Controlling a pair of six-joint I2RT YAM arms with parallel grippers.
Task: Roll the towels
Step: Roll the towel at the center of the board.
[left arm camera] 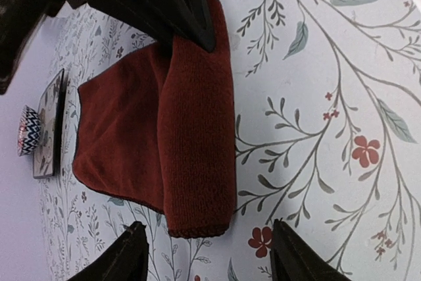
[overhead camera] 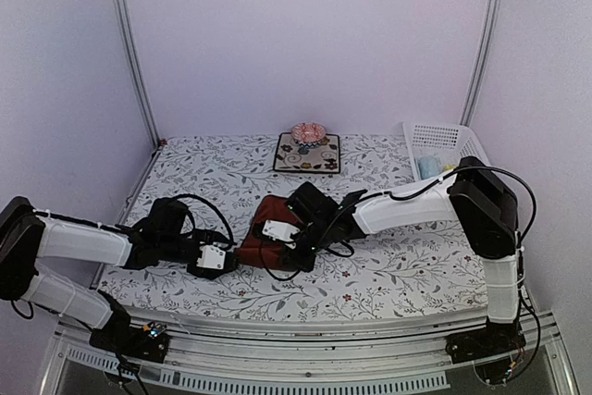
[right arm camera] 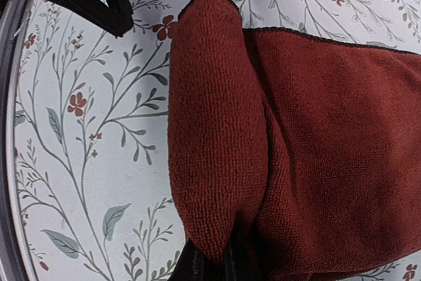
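Clamping the plush, half-rolled dark red towel (right arm camera: pixel 217 129), right end effector (right arm camera: pixel 210 261) grips; left end effector (left arm camera: pixel 205 227) stands open.

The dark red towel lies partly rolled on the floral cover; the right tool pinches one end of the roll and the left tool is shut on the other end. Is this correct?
Not quite: the left tool is open, its fingers spread beside the other end of the dark red towel without gripping it; the left wrist view shows this. The rest holds.
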